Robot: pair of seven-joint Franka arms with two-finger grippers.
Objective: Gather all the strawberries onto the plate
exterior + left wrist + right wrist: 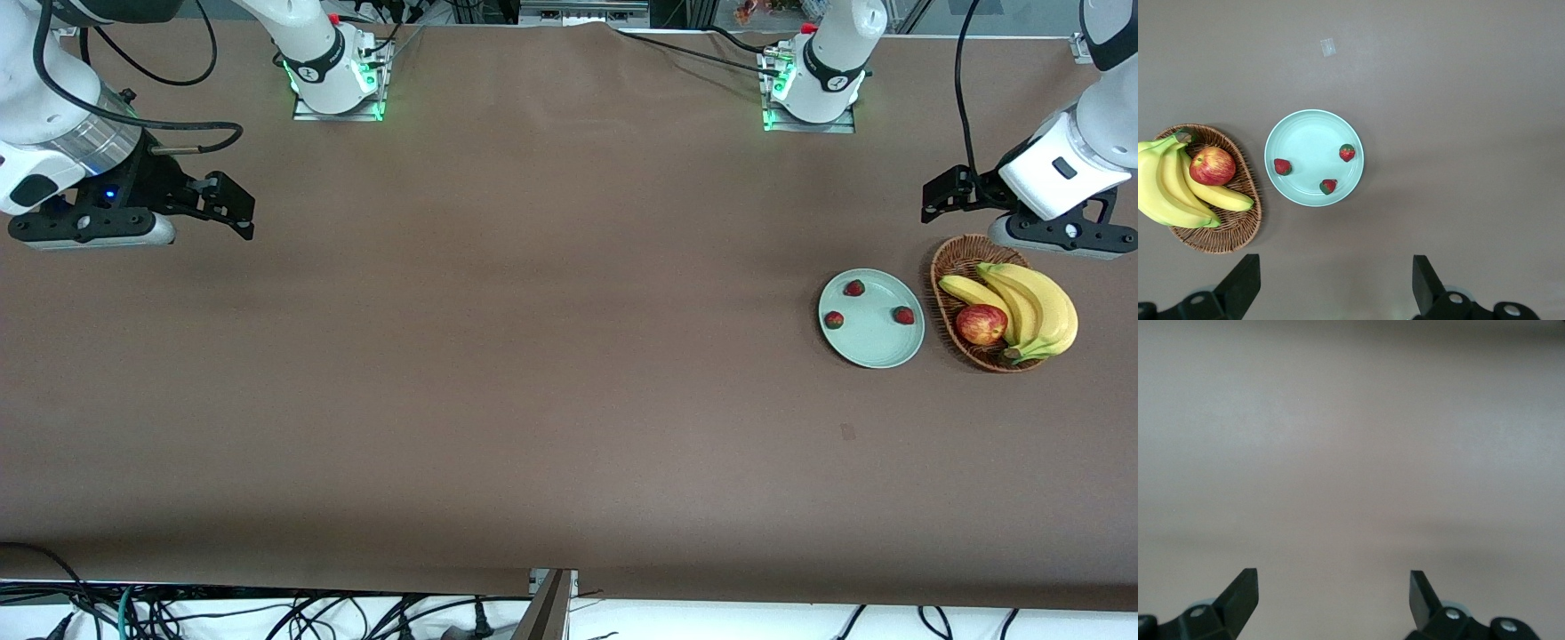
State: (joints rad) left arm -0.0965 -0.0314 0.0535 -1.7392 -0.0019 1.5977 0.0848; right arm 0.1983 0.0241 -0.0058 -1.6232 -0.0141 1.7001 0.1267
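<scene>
Strawberries (854,288): 3 tiny red, green-topped

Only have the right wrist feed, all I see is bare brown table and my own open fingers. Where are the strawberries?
Observer: All three strawberries lie on the plate, toward the left arm's end of the table.
Operator: Anything left in the basket?
Observer: The wicker basket beside the plate holds only bananas and an apple; no berries show there.
Operator: Left gripper holding anything?
Observer: No. The left gripper is open and empty, in the air above the table by the basket's rim.
Operator: And where am I?
Observer: The right gripper hangs open over bare table at the right arm's end.
</scene>
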